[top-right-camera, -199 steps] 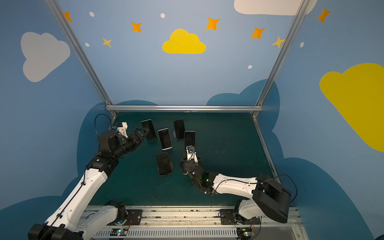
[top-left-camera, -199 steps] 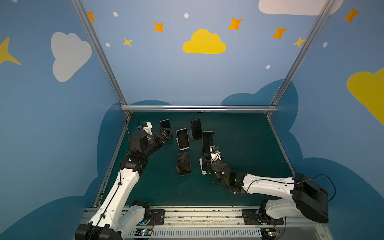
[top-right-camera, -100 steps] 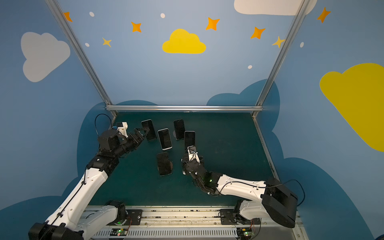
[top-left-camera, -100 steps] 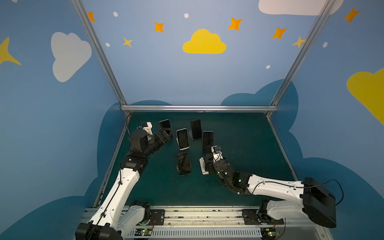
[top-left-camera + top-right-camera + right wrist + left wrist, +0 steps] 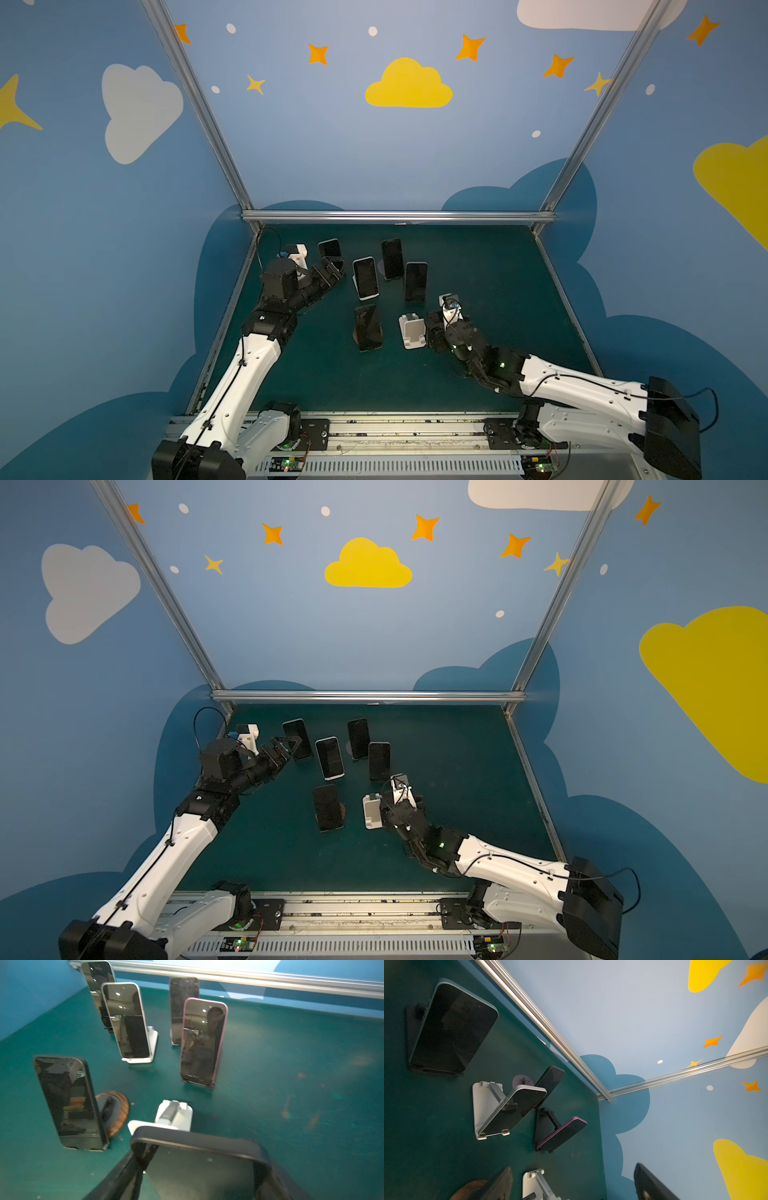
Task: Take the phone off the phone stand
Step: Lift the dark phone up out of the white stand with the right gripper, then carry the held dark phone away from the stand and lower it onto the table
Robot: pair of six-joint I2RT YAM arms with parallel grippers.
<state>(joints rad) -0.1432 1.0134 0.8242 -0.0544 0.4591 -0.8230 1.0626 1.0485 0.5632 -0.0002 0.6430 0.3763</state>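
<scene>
Blue walls [image 5: 374, 166] with painted clouds [image 5: 408, 85] enclose a dark-green tabletop [image 5: 490, 274].

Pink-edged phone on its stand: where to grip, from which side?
Probably the two long edges of the pink-edged phone, near the top, coming down from above. It leans back almost upright, its bottom edge sits in the lip of its stand, and the upper half stands free on both sides.
</scene>
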